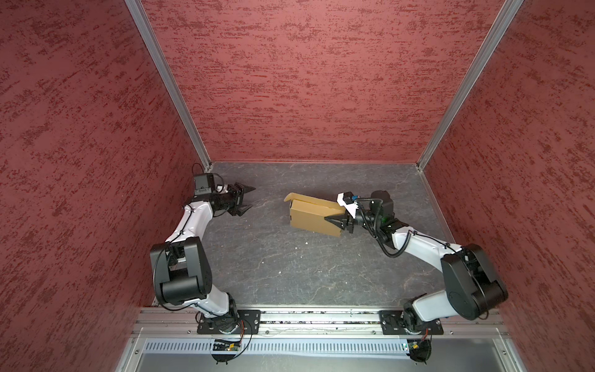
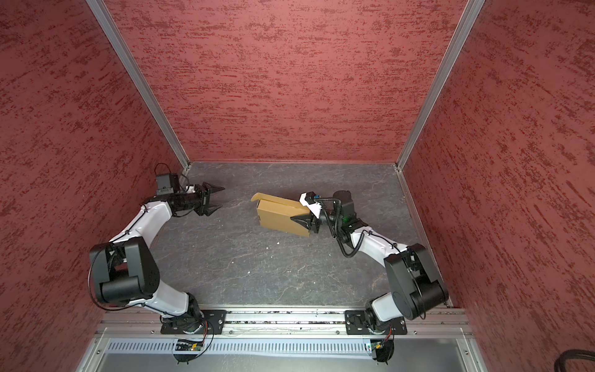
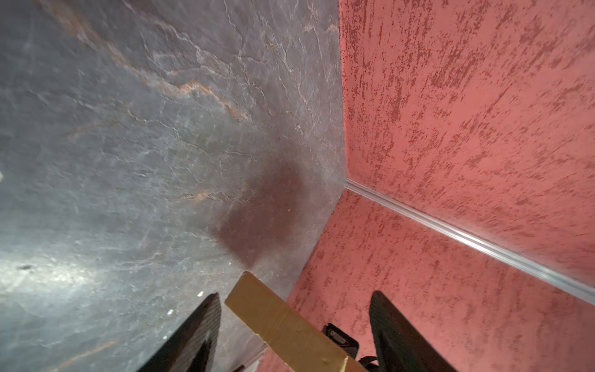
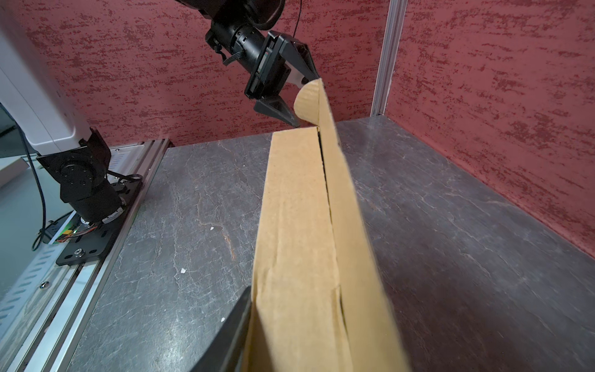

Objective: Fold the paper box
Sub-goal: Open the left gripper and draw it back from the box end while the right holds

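Evidently the folding is near its end, and the step in hand looks like closing the lid. The paper box (image 1: 314, 219) already stands as a shallow rectangular shell. The right claw (image 1: 335, 222) is clamped on its near end: one dark finger (image 4: 231, 338) presses flat against the broad panel, while its partner is hidden behind the cardboard. Along the box's far side, running away from that claw, a long flap (image 4: 341, 199) stands ajar, with a thin dark gap between it and the panel. It ends in a rounded tab (image 4: 306, 103) at the end farthest from the right claw. The left claw (image 1: 251, 198) hangs with its fingers spread and empty, well apart from the box, with bare desk (image 1: 273, 257) between them. The next move probably calls for the left claw to travel to that far end and press the flap down so the tab tucks in, while the right claw holds the box steady. The cardboard is plain tan, matt and creased, with crisp die-cut edges. The desk is dark grey and slate-like, veined in pale lines and flecked with white crumbs.
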Robot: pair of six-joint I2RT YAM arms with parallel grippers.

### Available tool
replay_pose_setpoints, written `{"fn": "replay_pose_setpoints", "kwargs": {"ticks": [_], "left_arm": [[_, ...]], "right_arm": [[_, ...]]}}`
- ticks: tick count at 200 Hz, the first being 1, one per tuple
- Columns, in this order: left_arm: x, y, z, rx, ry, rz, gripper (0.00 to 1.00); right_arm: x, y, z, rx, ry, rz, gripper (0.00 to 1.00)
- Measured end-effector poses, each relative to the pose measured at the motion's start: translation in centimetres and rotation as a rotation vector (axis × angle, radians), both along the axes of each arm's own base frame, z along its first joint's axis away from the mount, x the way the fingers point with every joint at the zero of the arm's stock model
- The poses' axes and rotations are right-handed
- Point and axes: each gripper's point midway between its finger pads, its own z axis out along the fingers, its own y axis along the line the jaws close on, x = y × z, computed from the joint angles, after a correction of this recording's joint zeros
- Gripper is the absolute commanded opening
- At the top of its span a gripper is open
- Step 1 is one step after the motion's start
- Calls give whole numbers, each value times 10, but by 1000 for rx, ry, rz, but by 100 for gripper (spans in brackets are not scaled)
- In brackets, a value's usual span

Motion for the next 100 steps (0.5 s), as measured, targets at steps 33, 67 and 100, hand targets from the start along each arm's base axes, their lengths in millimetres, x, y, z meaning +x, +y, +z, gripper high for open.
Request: {"fn": "replay_pose_setpoints", "kwargs": {"ticks": [33,67,100], "left_arm": [[9,2,5,74,-115,-42,71],[19,-8,15,140,-233,-97,58],[28,-33,17,220,-330,-175,44]], "right_arm": [[9,4,-16,-7,37,-1,20],[16,9,-9,2,17,19,20],[13,11,-4,6,0,45,20]]}}
